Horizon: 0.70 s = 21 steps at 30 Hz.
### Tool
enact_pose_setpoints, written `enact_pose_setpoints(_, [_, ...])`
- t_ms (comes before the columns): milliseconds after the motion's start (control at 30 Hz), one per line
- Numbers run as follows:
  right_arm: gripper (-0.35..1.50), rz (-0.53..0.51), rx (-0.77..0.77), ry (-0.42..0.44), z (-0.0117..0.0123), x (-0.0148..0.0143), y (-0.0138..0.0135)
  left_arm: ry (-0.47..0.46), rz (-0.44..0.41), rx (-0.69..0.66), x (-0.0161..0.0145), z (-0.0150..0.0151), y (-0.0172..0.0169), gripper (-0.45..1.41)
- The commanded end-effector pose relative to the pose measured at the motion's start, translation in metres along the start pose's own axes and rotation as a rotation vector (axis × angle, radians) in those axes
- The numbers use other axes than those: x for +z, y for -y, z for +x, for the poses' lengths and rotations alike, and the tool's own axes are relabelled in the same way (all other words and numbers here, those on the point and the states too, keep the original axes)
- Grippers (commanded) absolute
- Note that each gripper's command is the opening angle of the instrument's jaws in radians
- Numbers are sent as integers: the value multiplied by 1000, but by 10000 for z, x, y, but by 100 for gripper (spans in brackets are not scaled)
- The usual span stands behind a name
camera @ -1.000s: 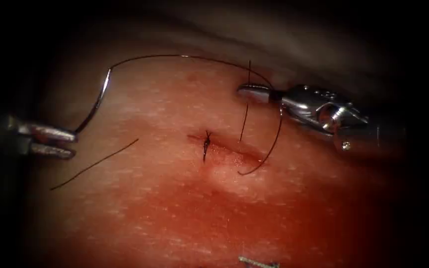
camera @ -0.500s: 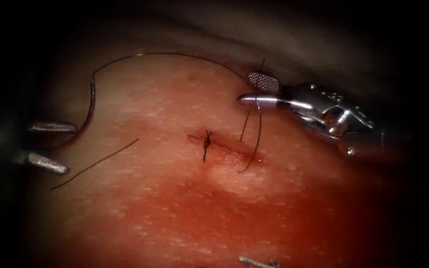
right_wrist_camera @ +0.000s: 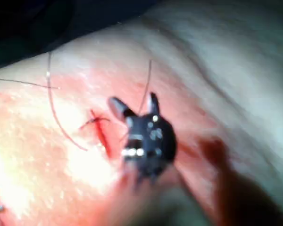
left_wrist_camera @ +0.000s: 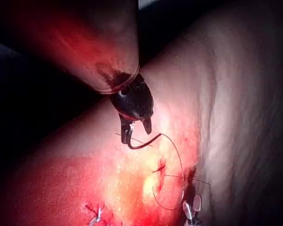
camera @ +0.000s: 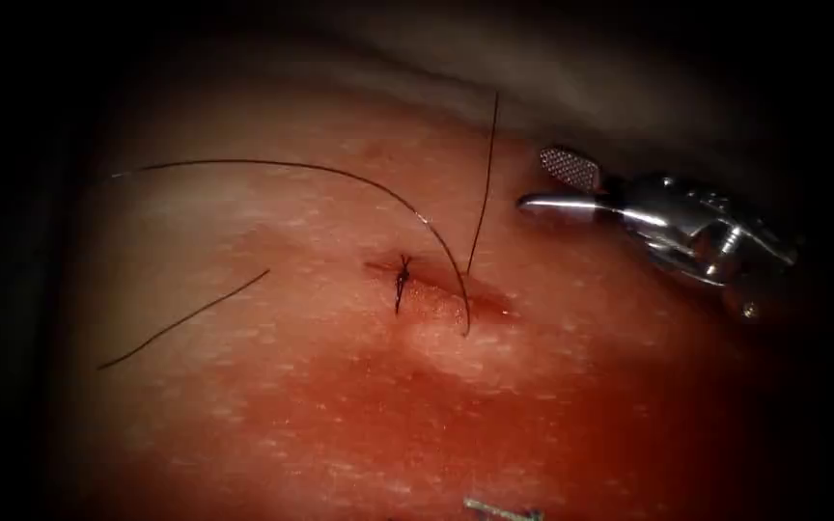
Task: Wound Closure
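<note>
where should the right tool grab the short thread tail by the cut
Probably the thread tail at mid-length, from the right: there it runs straight, apart from the knot and the long thread near the cut, and the right tool, open and empty, is beside it.

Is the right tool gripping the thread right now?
No. In the endoscope view the right tool has its jaws apart with nothing between them, and the thread runs clear on its left.
</note>
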Motion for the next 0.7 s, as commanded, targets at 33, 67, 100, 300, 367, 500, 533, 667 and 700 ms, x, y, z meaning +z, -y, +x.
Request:
enact_pose_setpoints(33, [133, 3, -6, 1, -3, 10, 4, 1, 10, 1, -4, -3, 0, 78])
enact_pose_setpoints(67, [133, 5, -6, 1, -3, 10, 4, 5, 24, 1, -19, -2, 0, 78])
enact_pose_setpoints(100, [133, 4, -12, 1, -3, 11, 5, 9, 33, 3, -30, -1, 1, 78])
enact_pose_setpoints(300, [135, 1, -24, 9, -4, 12, 6, 28, 67, 9, -86, 1, 1, 78])
enact_pose_setpoints(367, [136, 0, -31, 12, -4, 13, 7, 35, 76, 9, -102, 2, -1, 78])
enact_pose_setpoints(500, [138, -1, -30, 14, -5, 16, 9, 25, 138, -16, -86, 15, 8, 78])
enact_pose_setpoints(533, [138, 0, -30, 17, -5, 16, 10, 16, 153, -21, -77, 17, 11, 78])
enact_pose_setpoints(667, [140, 6, -30, 18, -6, 16, 14, 29, 286, -30, -23, 17, 32, 69])
enact_pose_setpoints(700, [140, 6, -30, 18, -7, 15, 15, 41, 332, -26, 2, 11, 43, 63])
